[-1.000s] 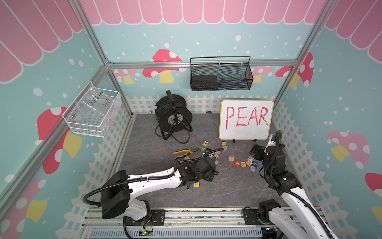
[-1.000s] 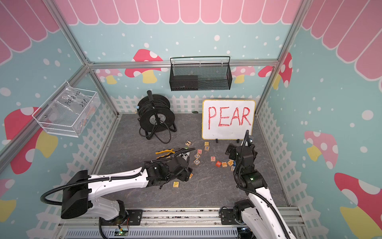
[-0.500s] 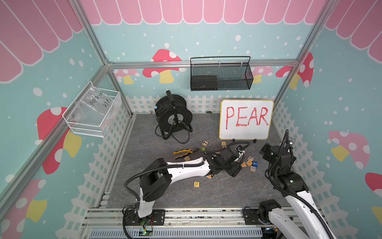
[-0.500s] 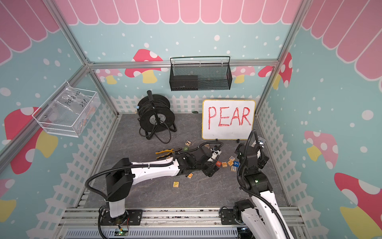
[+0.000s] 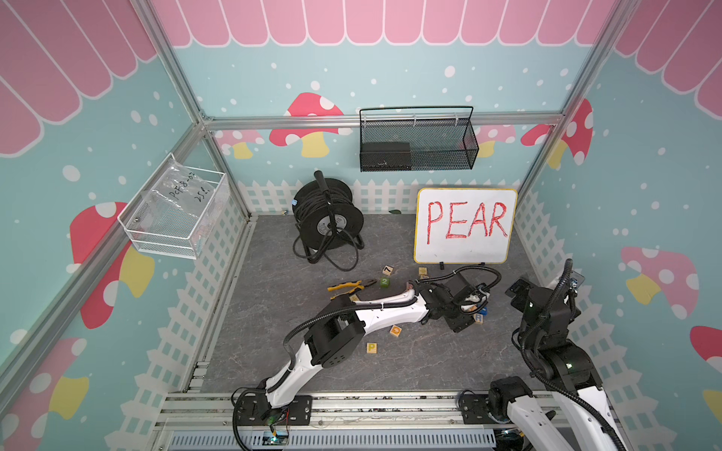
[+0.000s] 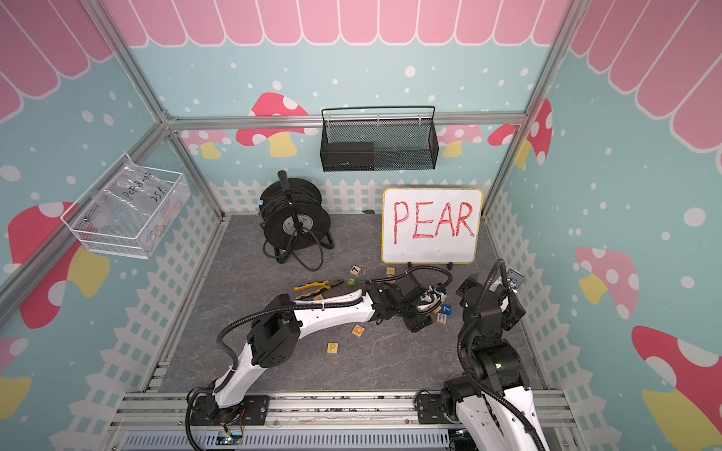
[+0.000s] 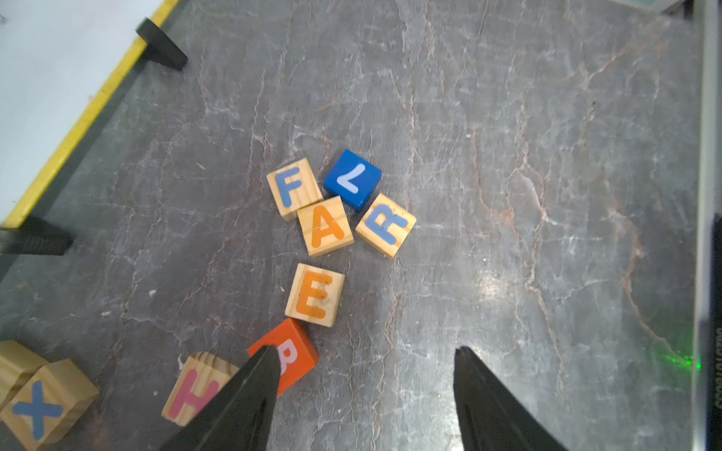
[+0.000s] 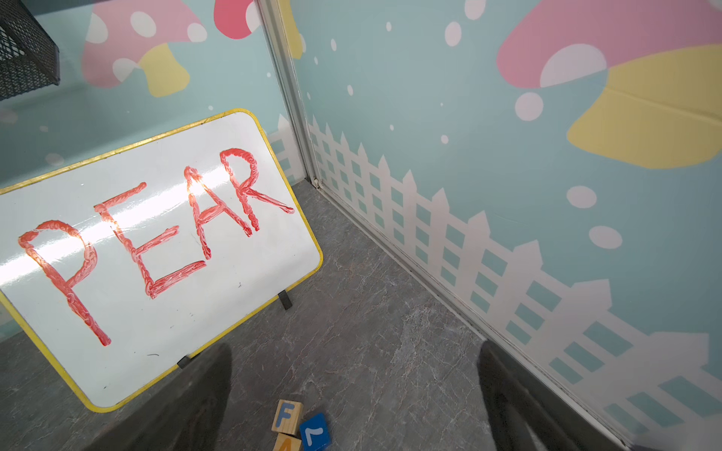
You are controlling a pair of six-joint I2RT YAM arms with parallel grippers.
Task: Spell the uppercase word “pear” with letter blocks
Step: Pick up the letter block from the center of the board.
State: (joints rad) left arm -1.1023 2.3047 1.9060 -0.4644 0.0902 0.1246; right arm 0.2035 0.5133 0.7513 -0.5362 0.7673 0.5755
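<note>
Left gripper (image 7: 365, 349): jaws spread wide, nothing between them; positioned above the block cluster right of centre in both top views.
Right gripper (image 8: 353, 345): fingers blurred but clearly apart, empty; facing the whiteboard (image 8: 156, 254).
P block (image 5: 371, 348): alone at lower centre of frame in both top views, well apart from the cluster.
A block (image 7: 325, 226): touching F block (image 7: 293, 188); just beside R block (image 7: 386, 225).
E block (image 7: 315, 295): just beside A block, between it and red cube (image 7: 301, 347).
Blue 7 cube (image 7: 352, 179): between F block and R block.
</note>
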